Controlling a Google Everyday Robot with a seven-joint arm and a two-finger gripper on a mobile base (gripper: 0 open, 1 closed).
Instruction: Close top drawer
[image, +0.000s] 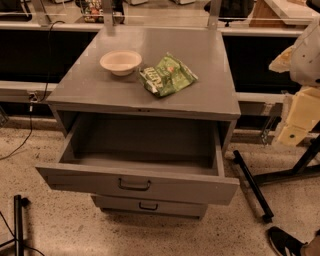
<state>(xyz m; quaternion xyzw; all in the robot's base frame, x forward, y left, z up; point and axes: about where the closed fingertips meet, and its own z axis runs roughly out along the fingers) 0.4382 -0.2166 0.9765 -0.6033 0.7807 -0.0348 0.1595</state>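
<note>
The top drawer (80, 180) of a grey metal cabinet stands pulled far out toward me. Its flat grey front carries a small dark loop handle (134, 185) at centre. The inside of the drawer (145, 142) looks empty. A lower drawer (150, 205) with a like handle shows just beneath it, pushed in. My gripper (296, 120), pale and yellowish, hangs at the right edge of the view, to the right of the cabinet and apart from the drawer, about level with the cabinet top.
On the cabinet top (85, 85) sit a white bowl (120, 62) and a green snack bag (167, 75). A black stand leg (252, 186) lies on the floor right of the drawer. A dark shoe (284, 242) is at bottom right. A black pole (19, 225) is at bottom left.
</note>
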